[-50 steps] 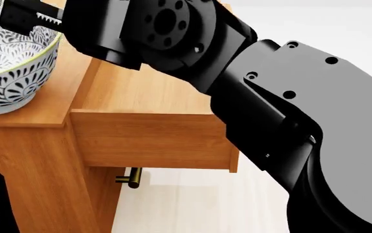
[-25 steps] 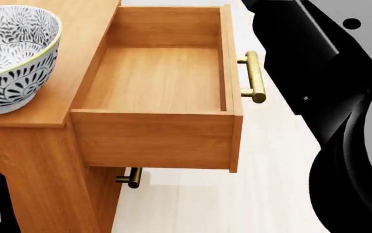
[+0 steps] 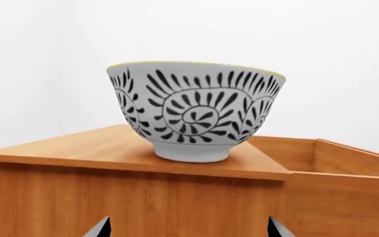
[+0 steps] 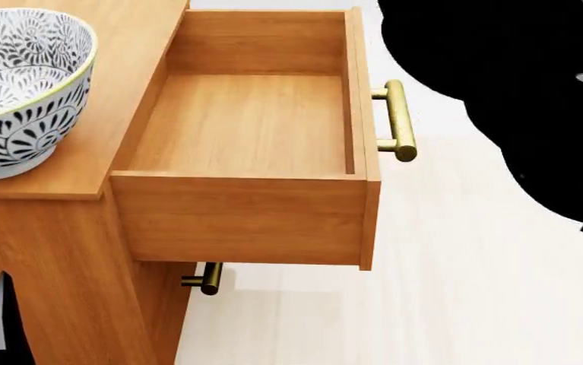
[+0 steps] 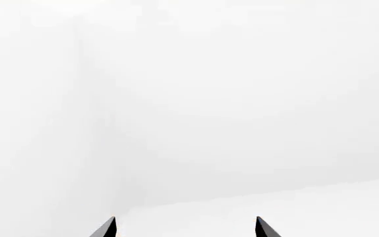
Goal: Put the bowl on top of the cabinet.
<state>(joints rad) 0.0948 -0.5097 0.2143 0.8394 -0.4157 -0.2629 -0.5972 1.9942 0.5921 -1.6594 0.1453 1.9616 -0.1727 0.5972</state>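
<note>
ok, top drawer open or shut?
Open. The drawer is pulled out from the cabinet, its empty inside showing, beside the bowl.

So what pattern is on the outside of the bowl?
Dark blue-black leafy spiral scrolls on white, on the bowl, with a thin yellowish rim; clearest in the left wrist view.

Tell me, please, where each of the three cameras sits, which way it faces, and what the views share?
Head view: high up, looking down on the cabinet, its open drawer and the bowl; a black arm shows.
Left wrist view: low, level with the cabinet top, facing the bowl; left claw tips show, spread.
Right wrist view: faces blank white space; right claw tips show, spread.
Head and left wrist views share bowl, cabinet and drawer.
</note>
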